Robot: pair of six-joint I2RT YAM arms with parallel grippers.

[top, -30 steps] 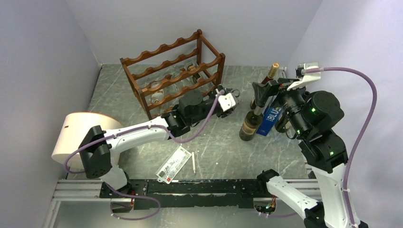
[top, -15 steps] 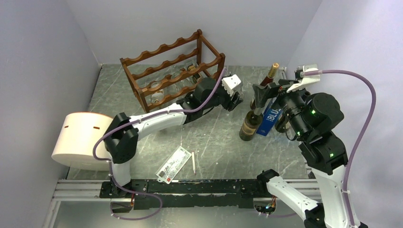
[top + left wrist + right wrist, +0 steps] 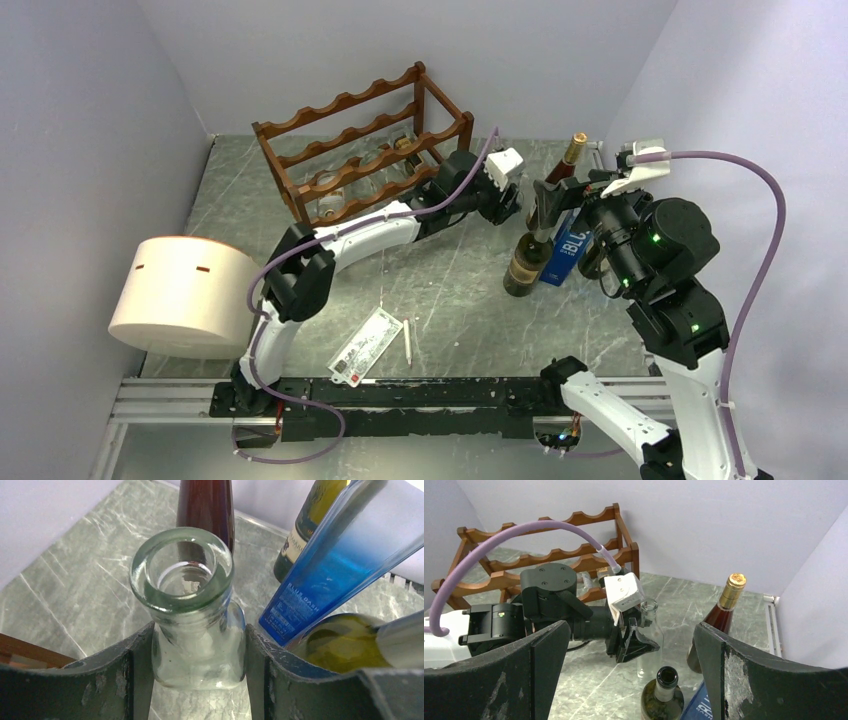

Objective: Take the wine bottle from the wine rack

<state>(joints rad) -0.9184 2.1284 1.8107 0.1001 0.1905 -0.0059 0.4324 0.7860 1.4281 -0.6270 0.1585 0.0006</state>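
Left end effector (image 3: 196,655) is clenched on the neck of the clear bottle (image 3: 181,597). Bottle is off the rack (image 3: 350,150), to its right, long axis upright, just beside the blue bottle (image 3: 320,575). Can't tell if its base touches the worktop (image 3: 450,290). Right end effector (image 3: 562,190) is released, hovering nearby. Likely next move: set it straight down, left arm.

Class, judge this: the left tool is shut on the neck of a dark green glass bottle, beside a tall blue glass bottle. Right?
Wrong colour: the left tool is shut on the neck of a clear glass bottle, not dark green, as the left wrist view shows. The tall blue glass bottle is indeed beside it.
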